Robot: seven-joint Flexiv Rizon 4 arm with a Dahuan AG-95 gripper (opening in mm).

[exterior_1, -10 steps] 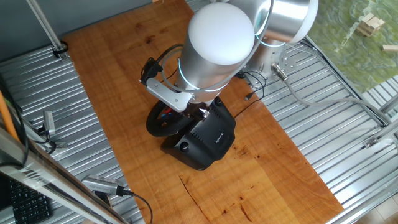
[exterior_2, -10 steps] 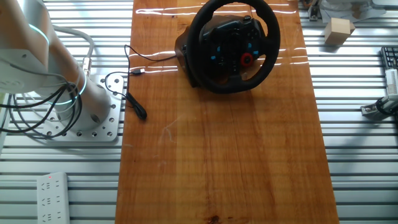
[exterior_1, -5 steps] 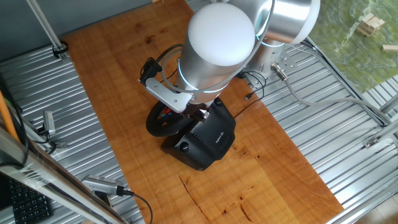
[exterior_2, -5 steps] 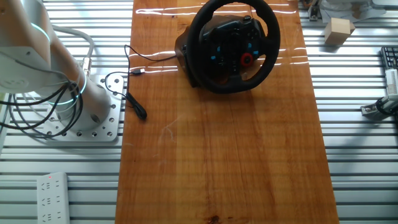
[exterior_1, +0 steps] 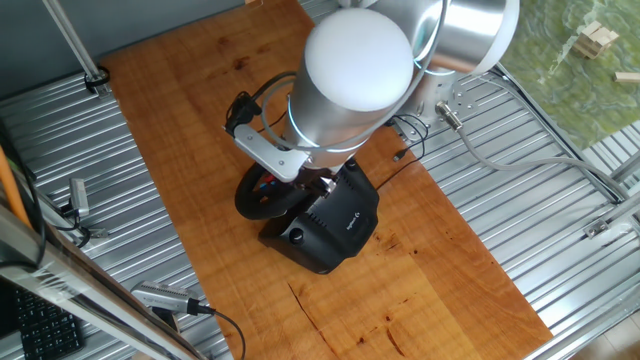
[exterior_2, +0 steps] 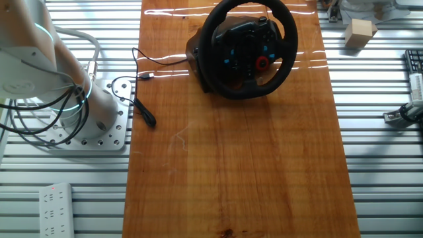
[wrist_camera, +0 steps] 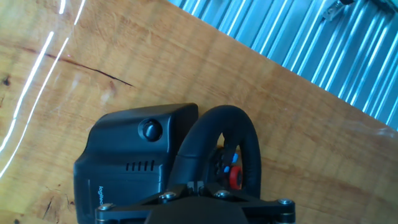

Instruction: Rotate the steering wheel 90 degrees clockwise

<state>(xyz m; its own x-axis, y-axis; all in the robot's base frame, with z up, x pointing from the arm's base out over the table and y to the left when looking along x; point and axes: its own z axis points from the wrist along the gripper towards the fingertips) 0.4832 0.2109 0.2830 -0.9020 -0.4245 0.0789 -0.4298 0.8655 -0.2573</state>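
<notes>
The steering wheel (exterior_2: 248,89) is black with a thick rim and red and blue hub buttons. It stands near the far end of the wooden board on its boxy black base (exterior_1: 335,225). In the hand view I look down on the rim's top (wrist_camera: 217,121) and the base (wrist_camera: 130,155). My gripper (wrist_camera: 195,185) shows at the bottom edge, just over the rim, its two fingertips close together and holding nothing. In one fixed view the arm's big joint hides most of the wheel (exterior_1: 255,195). The gripper is out of the other fixed view.
A black cable (exterior_2: 142,109) lies at the board's left edge beside the arm's mount (exterior_2: 99,119). A wooden block (exterior_2: 360,33) sits on the ribbed metal to the right of the wheel. A power strip (exterior_2: 53,198) lies at the front left.
The arm has shifted only very slightly. The wheel has not turned.
</notes>
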